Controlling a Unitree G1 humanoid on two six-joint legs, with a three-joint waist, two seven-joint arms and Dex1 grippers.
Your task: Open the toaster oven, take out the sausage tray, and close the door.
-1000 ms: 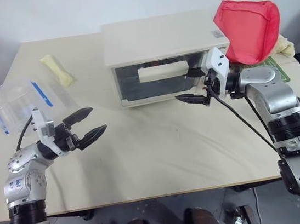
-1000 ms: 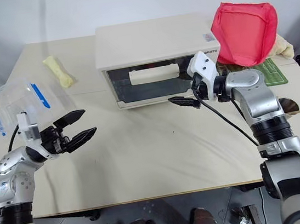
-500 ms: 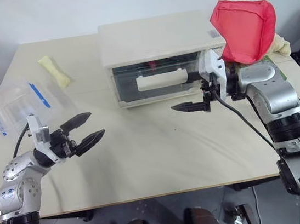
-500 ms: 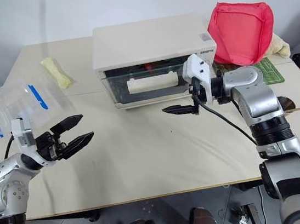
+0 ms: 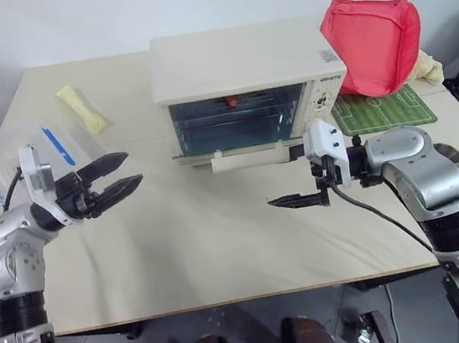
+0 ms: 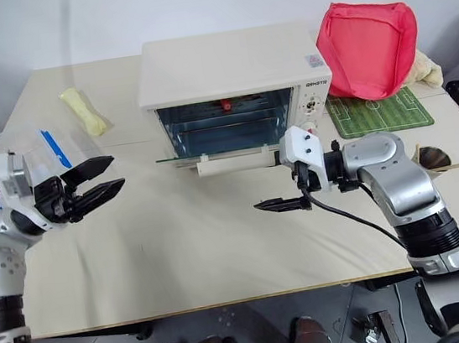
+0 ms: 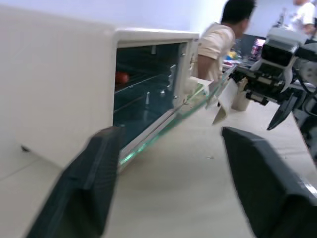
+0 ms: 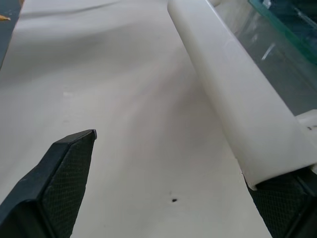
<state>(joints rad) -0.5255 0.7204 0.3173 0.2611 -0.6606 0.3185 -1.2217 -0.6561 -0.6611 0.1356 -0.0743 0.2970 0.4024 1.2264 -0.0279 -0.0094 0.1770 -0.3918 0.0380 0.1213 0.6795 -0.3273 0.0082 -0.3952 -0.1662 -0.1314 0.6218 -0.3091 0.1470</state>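
The cream-white toaster oven (image 5: 236, 59) stands at the back middle of the table. Its glass door (image 6: 210, 152) hangs partly open, slanting upward, with the cream bar handle (image 5: 249, 159) at its front edge. A red sausage (image 5: 231, 101) shows deep inside on a shelf; the sausage tray under it is hard to make out. My right gripper (image 5: 285, 178) is open at the handle's right end, one finger against the bar and the other lower finger (image 5: 294, 201) well below it. My left gripper (image 5: 132, 168) is open and empty, hovering left of the oven and pointing at it.
A clear plastic box with blue clips (image 5: 20, 152) sits behind my left arm, a pale yellow item (image 5: 81, 108) further back. A red bag (image 5: 372, 34) and a green mat (image 5: 382, 109) lie right of the oven. A person (image 7: 218, 44) stands beyond the table.
The door has swung down from shut to partly open as my right gripper drew back and down with the handle. My left gripper rose and its fingers came somewhat closer.
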